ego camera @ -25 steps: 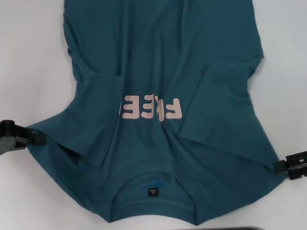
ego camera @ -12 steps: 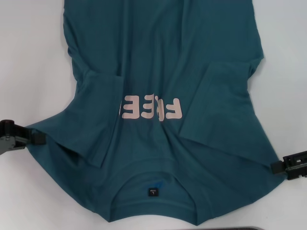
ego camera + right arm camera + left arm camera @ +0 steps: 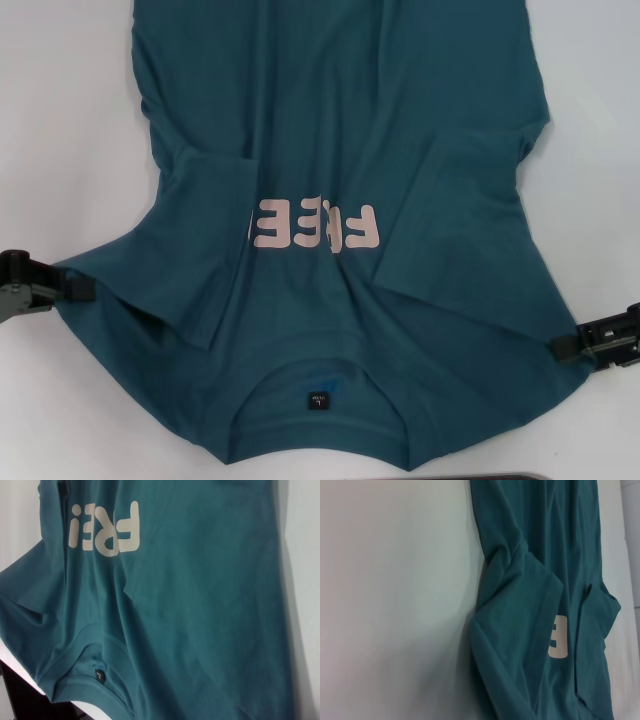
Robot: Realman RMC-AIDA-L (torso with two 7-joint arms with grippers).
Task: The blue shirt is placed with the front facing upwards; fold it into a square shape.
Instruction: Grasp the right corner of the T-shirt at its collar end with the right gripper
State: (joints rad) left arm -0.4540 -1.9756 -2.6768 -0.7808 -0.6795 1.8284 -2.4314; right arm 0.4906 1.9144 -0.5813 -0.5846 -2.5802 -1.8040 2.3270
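The large dark teal-blue cotton T-shirt [image 3: 340, 200] is lying front up on the white table [image 3: 60, 130] — pink block letters showing, collar nearest the robot, both sleeves folded inward. The left gripper [image 3: 72, 290] is pinching the shirt's near-left shoulder edge. The right gripper [image 3: 572, 348] is meeting the near-right edge — whether its fingers are holding cloth, I cannot tell.

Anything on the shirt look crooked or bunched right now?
Yes. The blue shirt has both sleeves folded in, but unevenly: the left sleeve flap covers the end of the pink letters. The cloth puckers between them. Left end effector and right end effector sit at its shoulder edges.
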